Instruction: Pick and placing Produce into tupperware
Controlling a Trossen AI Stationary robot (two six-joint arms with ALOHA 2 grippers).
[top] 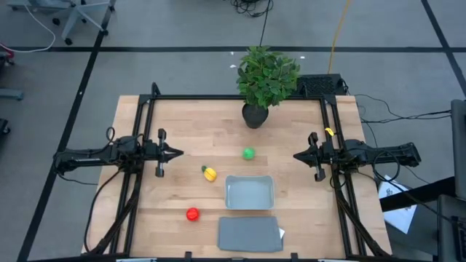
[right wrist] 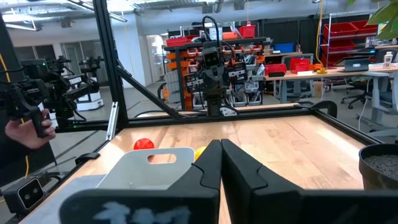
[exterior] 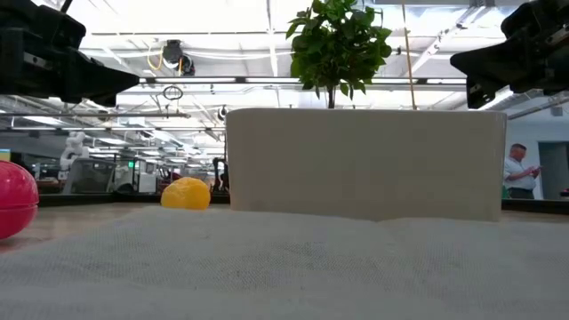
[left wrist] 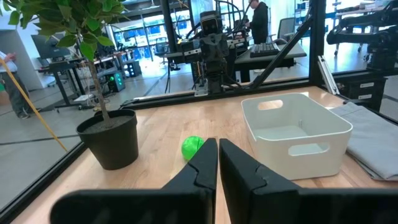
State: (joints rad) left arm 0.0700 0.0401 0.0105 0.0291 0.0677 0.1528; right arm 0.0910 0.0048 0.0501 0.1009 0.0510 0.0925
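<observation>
The round green fruit (top: 248, 153) lies on the table's middle, also in the left wrist view (left wrist: 192, 147). Nearer the left lies the yellow fruit with a green tip (top: 210, 173) (exterior: 186, 193). The round red fruit (top: 192, 214) (exterior: 13, 199) lies toward the near edge. The tupperware (top: 249, 192) (left wrist: 295, 132) (right wrist: 155, 165) stands right of the red and yellow fruits, open side up. My left gripper (top: 177, 153) (left wrist: 218, 152) hovers shut over the table's left side. My right gripper (top: 298, 155) (right wrist: 220, 151) hovers shut over the right side. Neither touches anything.
A potted leafy plant (top: 263, 80) stands at the far edge's middle. A flat grey cloth (top: 250, 233) lies by the near edge, just in front of the tupperware. Black frame rails (top: 138, 167) run along both sides of the table. A person (exterior: 517, 178) stands in the room beyond.
</observation>
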